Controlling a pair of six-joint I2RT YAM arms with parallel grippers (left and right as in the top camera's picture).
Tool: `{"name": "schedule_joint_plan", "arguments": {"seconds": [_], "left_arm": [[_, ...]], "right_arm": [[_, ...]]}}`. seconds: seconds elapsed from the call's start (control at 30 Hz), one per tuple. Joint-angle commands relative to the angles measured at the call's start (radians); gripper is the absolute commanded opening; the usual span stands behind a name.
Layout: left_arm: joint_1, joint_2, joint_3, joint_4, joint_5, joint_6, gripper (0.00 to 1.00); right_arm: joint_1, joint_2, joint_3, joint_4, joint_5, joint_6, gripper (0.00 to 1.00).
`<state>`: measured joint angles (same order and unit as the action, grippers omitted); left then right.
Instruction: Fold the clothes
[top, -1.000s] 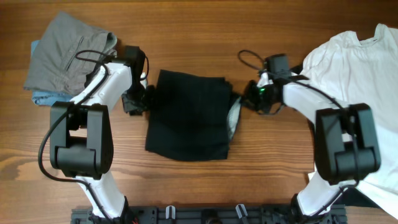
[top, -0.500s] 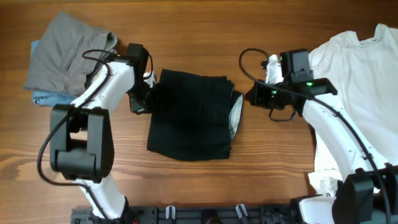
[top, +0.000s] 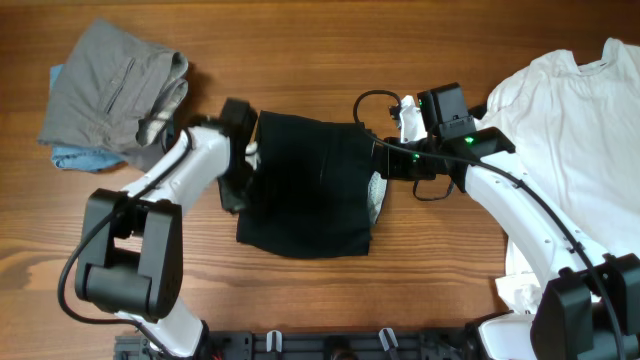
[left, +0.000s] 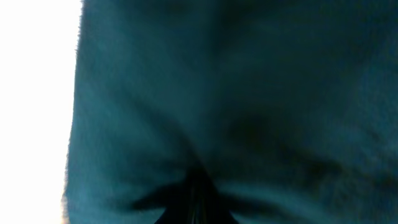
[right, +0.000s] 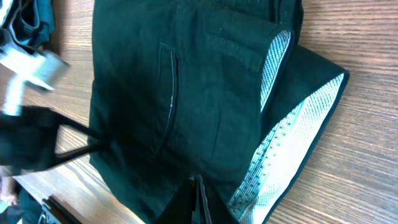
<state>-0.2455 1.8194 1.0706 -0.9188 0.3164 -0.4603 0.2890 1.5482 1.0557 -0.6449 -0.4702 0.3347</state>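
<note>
The black garment (top: 305, 190) lies folded at the table's middle, its pale grey mesh inner edge (top: 377, 192) showing on the right side. My left gripper (top: 243, 180) is at its left edge. In the left wrist view the dark fabric (left: 236, 93) fills the frame and creases run into the shut fingers (left: 198, 200). My right gripper (top: 380, 160) is over the garment's right edge. In the right wrist view its fingers (right: 198, 198) are shut over the black cloth (right: 155, 93), beside the mesh lining (right: 292, 155). A white T-shirt (top: 575, 130) lies at the right.
A grey garment (top: 110, 85) lies bunched at the back left on top of a blue piece (top: 68, 157). The wooden table (top: 320, 40) shows around the clothes. A dark rail (top: 330, 345) runs along the front edge.
My right gripper rose and shifted slightly left over the black garment's right edge. My left gripper moved right and forward onto the garment's left edge.
</note>
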Motion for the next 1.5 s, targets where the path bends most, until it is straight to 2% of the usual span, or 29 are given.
{"name": "schedule_joint_plan", "arguments": {"seconds": [0.0, 0.13, 0.27, 0.43, 0.6, 0.67, 0.73, 0.8, 0.93, 1.13, 1.27, 1.4, 1.47], "left_arm": [[0.047, -0.002, -0.172, 0.129, 0.001, -0.214, 0.04], [0.13, -0.002, -0.231, 0.293, -0.049, -0.224, 0.04], [0.209, -0.002, -0.201, 0.469, -0.044, -0.151, 0.04], [0.251, -0.002, -0.04, 0.512, 0.006, -0.04, 0.04], [0.234, -0.002, 0.187, 0.366, 0.014, 0.053, 0.05], [0.227, -0.002, 0.279, 0.256, 0.013, 0.093, 0.11], [0.224, -0.002, 0.364, 0.127, 0.011, 0.128, 0.12], [0.227, -0.006, 0.423, 0.006, 0.008, 0.14, 0.12], [0.239, -0.03, 0.441, -0.13, 0.008, 0.139, 0.22], [0.243, -0.037, 0.431, -0.293, 0.008, 0.139, 0.28], [0.243, -0.037, 0.384, -0.306, 0.009, 0.13, 0.35], [0.238, -0.038, 0.306, -0.331, 0.037, 0.134, 0.34], [0.234, -0.038, 0.261, -0.327, 0.055, 0.14, 0.36]], "right_arm": [[0.0, 0.013, -0.001, 0.009, 0.005, 0.008, 0.07], [0.0, 0.016, -0.002, 0.07, 0.005, 0.009, 0.08], [0.001, 0.032, -0.002, 0.2, 0.006, 0.035, 0.08], [0.023, 0.087, -0.002, 0.308, 0.006, 0.113, 0.08], [0.085, 0.175, -0.002, 0.367, 0.006, 0.113, 0.09], [0.111, 0.227, -0.002, 0.391, 0.017, 0.114, 0.09], [0.121, 0.269, -0.002, 0.394, 0.059, 0.123, 0.08], [0.115, 0.31, -0.002, 0.38, 0.141, 0.201, 0.08], [0.067, 0.359, -0.002, 0.333, 0.215, 0.328, 0.06], [-0.012, 0.363, -0.001, 0.192, 0.216, 0.444, 0.04], [-0.044, 0.328, 0.007, 0.177, 0.152, 0.33, 0.04], [-0.041, 0.234, 0.013, 0.173, 0.032, 0.1, 0.08], [-0.038, 0.19, 0.013, 0.151, -0.011, 0.029, 0.1]]}}
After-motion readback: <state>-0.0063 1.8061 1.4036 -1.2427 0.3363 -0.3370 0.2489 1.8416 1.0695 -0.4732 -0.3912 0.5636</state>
